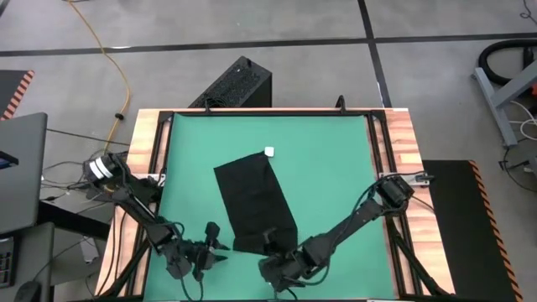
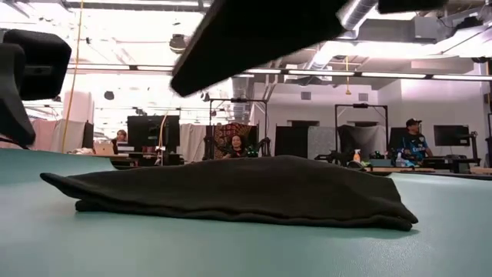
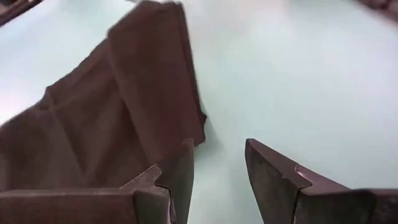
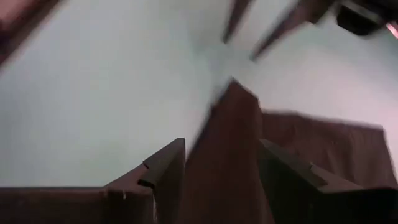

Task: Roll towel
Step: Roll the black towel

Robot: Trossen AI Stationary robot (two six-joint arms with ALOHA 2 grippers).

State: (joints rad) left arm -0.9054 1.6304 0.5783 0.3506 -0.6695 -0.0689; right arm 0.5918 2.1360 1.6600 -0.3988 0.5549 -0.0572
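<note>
Lying folded lengthwise on the green mat [image 1: 336, 159], the towel [image 1: 254, 201] awaits rolling: both grippers sit at its near end, left gripper [image 1: 216, 248] spread beside it, right gripper [image 1: 270, 242] spread astride the edge, needing a pinch next.

The towel [image 1: 254, 200] is a plain black soft cloth, folded into a long, narrow band that lies flat and slantwise on the green mat [image 1: 327, 168], well inside its edges. A small white tag [image 1: 269, 152] sits at the towel's far corner. Seen from mat level, the towel [image 2: 238, 191] is a low, layered mound, thicker toward one end, with the fold lines showing along its near side. It is unrolled.
</note>
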